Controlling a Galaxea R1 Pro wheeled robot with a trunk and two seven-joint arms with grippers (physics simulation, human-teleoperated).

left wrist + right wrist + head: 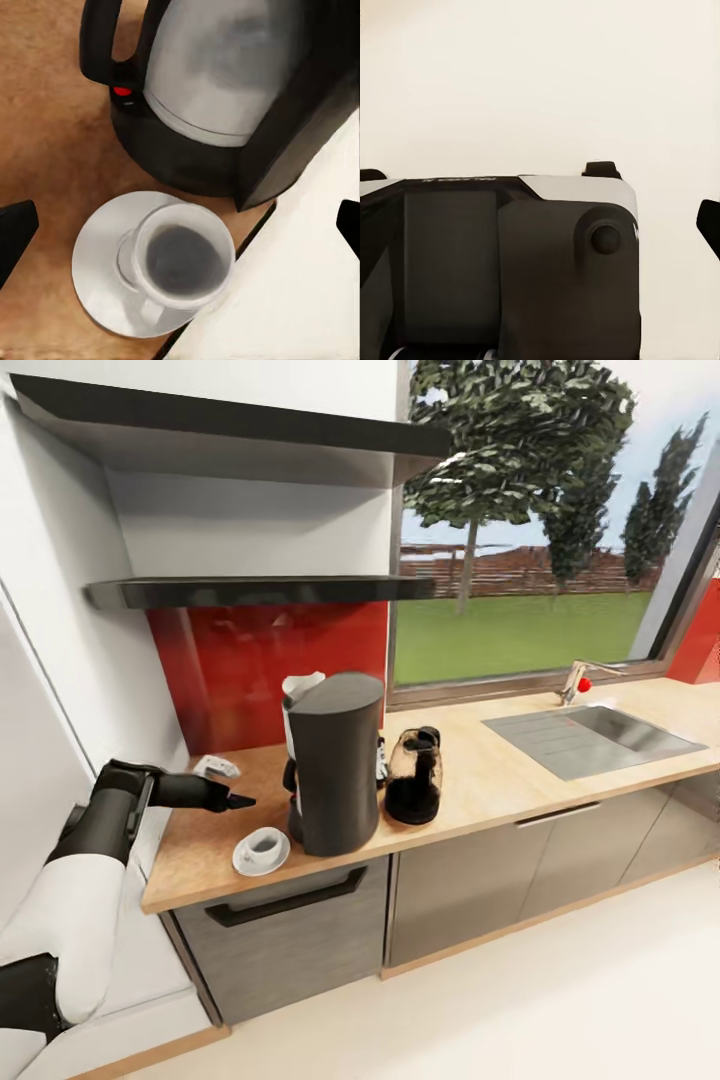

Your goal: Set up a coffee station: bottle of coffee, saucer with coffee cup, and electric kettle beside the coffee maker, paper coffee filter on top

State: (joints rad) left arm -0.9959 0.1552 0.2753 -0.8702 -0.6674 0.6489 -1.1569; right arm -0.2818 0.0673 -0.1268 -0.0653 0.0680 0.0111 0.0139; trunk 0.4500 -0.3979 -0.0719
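Left hand (240, 800) hovers with fingers spread wide and empty over the table (480, 770), the coffee cup (264, 847) on its saucer (246, 860) just below. Both sit touching the coffee maker (335, 760) on its left, so this arm is the nearer one.

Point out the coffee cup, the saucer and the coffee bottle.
coffee cup (182, 260): left wrist view, its dark inside.
saucer (96, 255): left wrist view, bare rim.
coffee bottle (413, 778): head view, middle of its body.

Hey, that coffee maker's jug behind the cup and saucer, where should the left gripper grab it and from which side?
Probably by the black loop handle of the coffee maker's jug. It stands upright on the jug's side, above the red switch, with an open gap to slip one of the fingers through. Come from the handle side over the bare countertop, clear of the coffee cup and saucer.
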